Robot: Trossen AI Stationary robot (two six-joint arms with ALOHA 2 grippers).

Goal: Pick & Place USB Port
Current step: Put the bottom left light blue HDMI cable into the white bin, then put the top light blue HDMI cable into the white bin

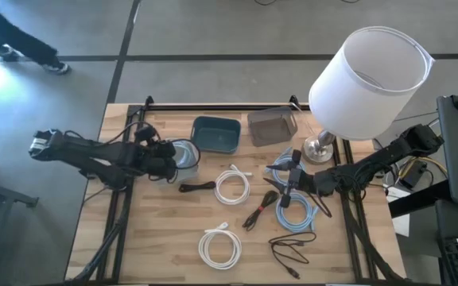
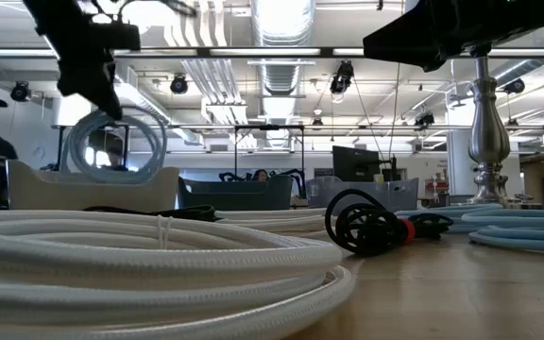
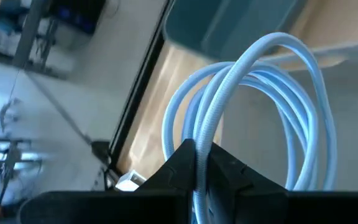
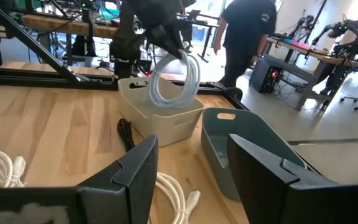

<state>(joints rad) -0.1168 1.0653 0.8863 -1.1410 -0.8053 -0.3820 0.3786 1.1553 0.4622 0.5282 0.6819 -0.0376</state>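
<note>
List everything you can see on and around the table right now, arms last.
Held cable coil: 1, light blue, hanging from the left gripper over the white bin.
White bin: 1, far left part of the table.
Teal bin: 1, far middle.
Grey bin: 1, right of the teal bin.
White cable coils: 2, middle and near middle.
Blue cable coils: on the right side, count unclear.
Black cables: 3, one beside the white bin, two in the near right area.
Lamp: 1, white shade, silver base, far right.
Person: 1, dark top, beyond the table.
Left gripper: shut on the held cable coil.
Right gripper: open, over the blue cable coils.
</note>
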